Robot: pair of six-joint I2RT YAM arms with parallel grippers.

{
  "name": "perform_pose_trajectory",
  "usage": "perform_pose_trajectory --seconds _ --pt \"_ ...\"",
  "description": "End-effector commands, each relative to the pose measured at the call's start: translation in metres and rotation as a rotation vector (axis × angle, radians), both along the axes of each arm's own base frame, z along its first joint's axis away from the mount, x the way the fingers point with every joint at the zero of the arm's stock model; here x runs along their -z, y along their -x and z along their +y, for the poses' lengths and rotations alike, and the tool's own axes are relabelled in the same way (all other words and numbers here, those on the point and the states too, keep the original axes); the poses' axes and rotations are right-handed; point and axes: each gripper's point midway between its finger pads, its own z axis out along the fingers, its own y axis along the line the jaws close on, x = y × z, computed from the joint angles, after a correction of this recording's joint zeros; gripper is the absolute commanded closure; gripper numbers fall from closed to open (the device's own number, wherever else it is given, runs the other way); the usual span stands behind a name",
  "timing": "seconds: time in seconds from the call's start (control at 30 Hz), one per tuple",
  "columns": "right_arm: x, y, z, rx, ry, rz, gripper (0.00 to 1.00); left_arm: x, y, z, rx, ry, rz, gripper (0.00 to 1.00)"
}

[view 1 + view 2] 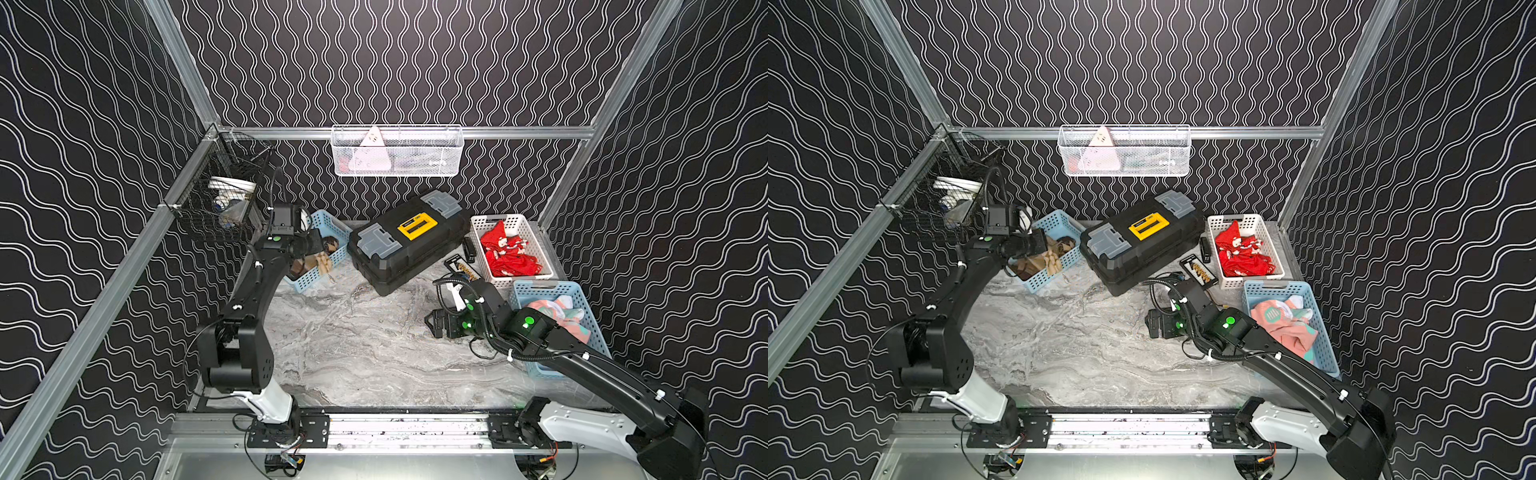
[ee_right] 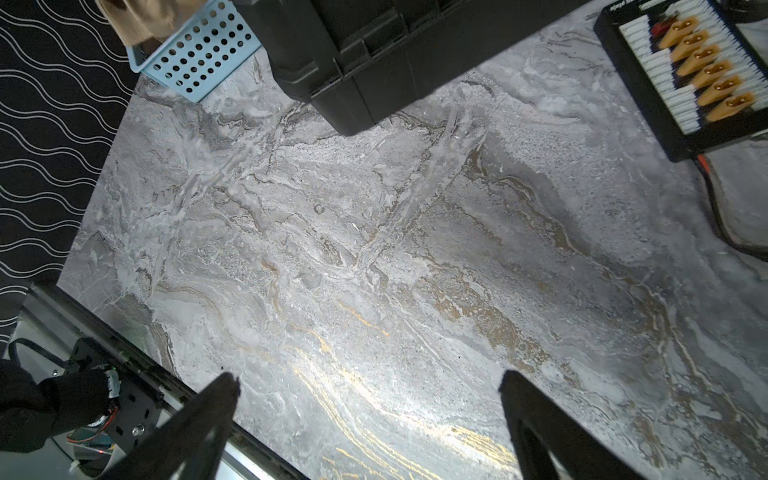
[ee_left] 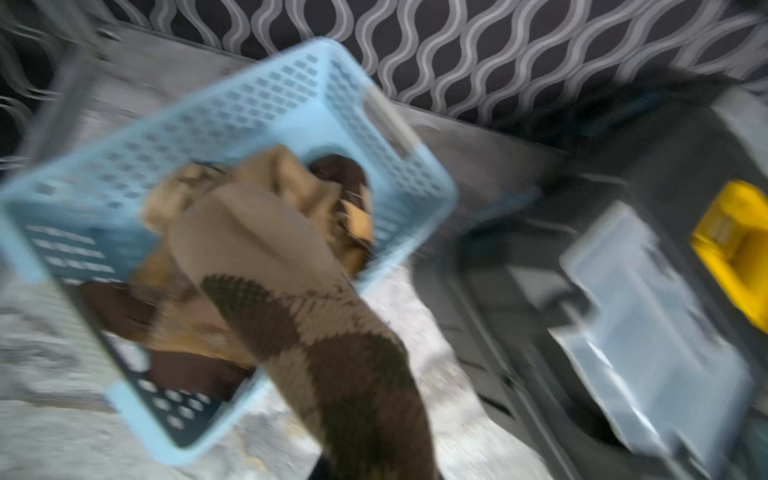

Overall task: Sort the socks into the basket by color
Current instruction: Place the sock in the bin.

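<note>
Wrist views: tan-brown argyle sock [image 3: 316,332] hangs clamped in left hand [image 1: 316,248] over pale-blue plastic basket [image 3: 249,104]; right hand [image 2: 370,378] gapes above grey marbled desk [image 2: 374,208].

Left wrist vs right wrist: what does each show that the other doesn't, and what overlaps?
Only left wrist (blurred): the inside of the blue basket, with the argyle sock draped into it over other brown socks; the top of the toolbox with its yellow latch.
Only right wrist: the right gripper, open and empty above the marble table; a tray of tan connectors.
Both: blue basket, toolbox, marble table, and tan sock fabric at the basket.
</note>
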Motion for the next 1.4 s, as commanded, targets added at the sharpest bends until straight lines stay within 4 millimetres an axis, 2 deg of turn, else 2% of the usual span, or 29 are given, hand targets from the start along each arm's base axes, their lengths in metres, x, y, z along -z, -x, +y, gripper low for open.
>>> perform_pose_trajectory --seconds 0.0,0.2,0.4,0.57,0.77,0.97,1.1,1.17,1.23,1.3,1.37 --pt "0.007 -0.001 -0.003 0.006 0.010 0.021 0.00 -0.001 -0.019 0.024 -0.031 -0.108 -0.012 1.00" --pt "0.015 -0.009 -0.006 0.014 0.007 0.052 0.00 0.017 -0.054 0.051 -0.072 -0.204 0.007 1.00" --pt "0.024 -0.015 -0.010 0.029 0.010 0.085 0.00 0.055 -0.076 0.069 -0.080 -0.304 0.071 1.00" --pt "0.031 -0.020 -0.011 0.038 0.011 0.109 0.00 0.097 -0.087 0.072 -0.050 -0.337 0.150 1.00" --pt "0.037 -0.025 -0.007 0.038 0.012 0.131 0.00 0.150 -0.095 0.063 -0.008 -0.277 0.233 1.00" --pt "0.039 -0.026 -0.006 0.041 0.021 0.141 0.00 0.188 -0.096 0.055 0.014 -0.219 0.297 1.00" --pt "0.038 -0.027 -0.008 0.049 0.024 0.140 0.00 0.192 -0.093 0.052 0.017 -0.205 0.296 1.00" --pt "0.037 -0.027 -0.009 0.054 0.022 0.136 0.00 0.185 -0.091 0.052 0.014 -0.202 0.279 1.00" --pt "0.037 -0.027 -0.010 0.061 0.024 0.136 0.00 0.175 -0.091 0.052 0.009 -0.200 0.262 0.96" --pt "0.036 -0.027 -0.011 0.068 0.026 0.138 0.00 0.163 -0.091 0.052 0.005 -0.198 0.244 0.85" --pt "0.036 -0.028 -0.013 0.076 0.030 0.140 0.00 0.147 -0.092 0.051 0.002 -0.198 0.216 0.66"
